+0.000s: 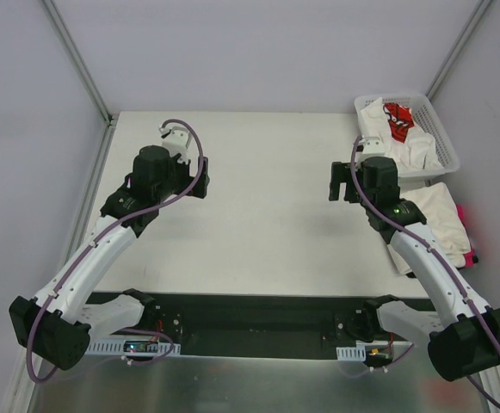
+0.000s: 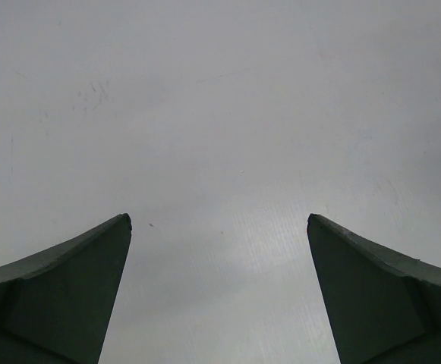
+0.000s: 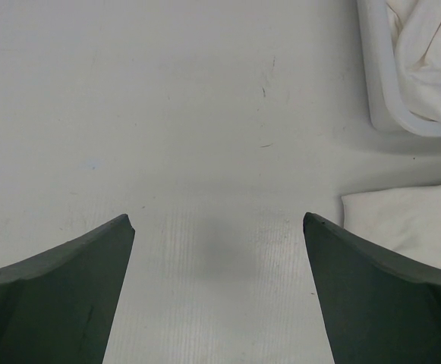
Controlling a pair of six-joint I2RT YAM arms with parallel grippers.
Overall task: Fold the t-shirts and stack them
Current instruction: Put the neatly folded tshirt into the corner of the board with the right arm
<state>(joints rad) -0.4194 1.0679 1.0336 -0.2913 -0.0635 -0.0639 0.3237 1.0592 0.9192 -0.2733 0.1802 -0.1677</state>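
Crumpled cream-white t-shirts point(image 1: 415, 146) and one white t-shirt with red print point(image 1: 398, 119) lie in the white lattice basket point(image 1: 402, 97) at the back right. In front of it on the table sits a folded cream t-shirt point(image 1: 439, 211), with a magenta-pink edge point(image 1: 467, 253) showing beneath. My right gripper point(image 1: 344, 182) hangs open over bare table just left of that pile; its wrist view shows the folded shirt's corner point(image 3: 410, 220) and the basket's corner point(image 3: 378, 83). My left gripper point(image 1: 196, 179) stands open over bare table at the left point(image 2: 220, 220), nothing between its fingers.
Grey walls with metal posts close in the table on the left, back and right. The basket and the folded pile fill the right edge. Both arm bases and their cables sit along the near edge.
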